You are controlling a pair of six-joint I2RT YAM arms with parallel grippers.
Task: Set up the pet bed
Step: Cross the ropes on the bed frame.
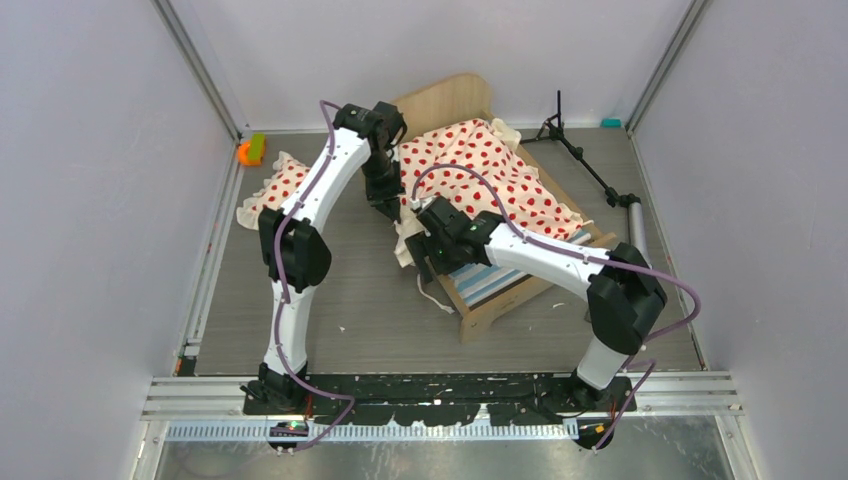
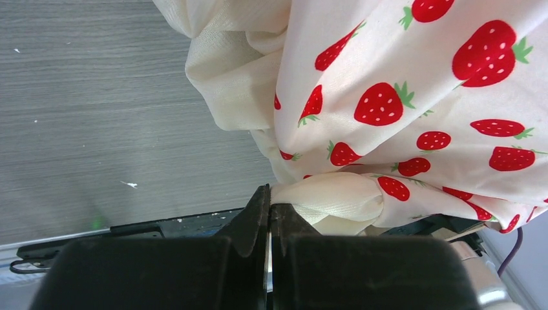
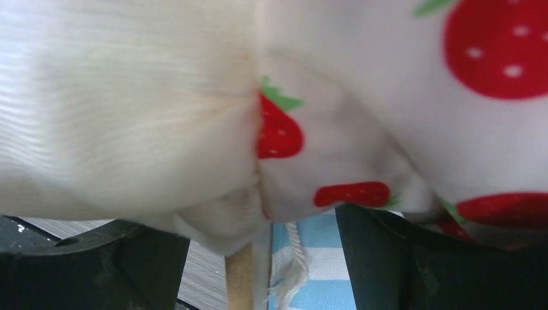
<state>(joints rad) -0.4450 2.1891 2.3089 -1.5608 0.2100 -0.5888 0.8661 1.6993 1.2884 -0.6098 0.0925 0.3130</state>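
The pet bed [image 1: 505, 305] is a light-wood frame with a rounded headboard [image 1: 445, 100] and stands at an angle in the middle. Cream bedding with a red strawberry print [image 1: 490, 170] covers most of it. The blue-white striped mattress [image 1: 490, 280] is bare at the foot end. My left gripper [image 1: 385, 205] is at the bed's left side, shut on the bedding's cream ruffle [image 2: 329, 200], which bunches at its fingertips [image 2: 258, 203]. My right gripper [image 1: 425, 255] is near the foot corner, open. Bedding [image 3: 336, 129] sags onto its spread fingers [image 3: 400, 252] above the mattress [image 3: 310, 278] and side rail [image 3: 239, 284].
A matching ruffled pillow [image 1: 278, 185] lies on the floor to the left. An orange and green object [image 1: 250, 150] sits in the back left corner. A black tripod stand [image 1: 580, 150] and a grey roll [image 1: 635, 225] lie at the right. White walls enclose three sides.
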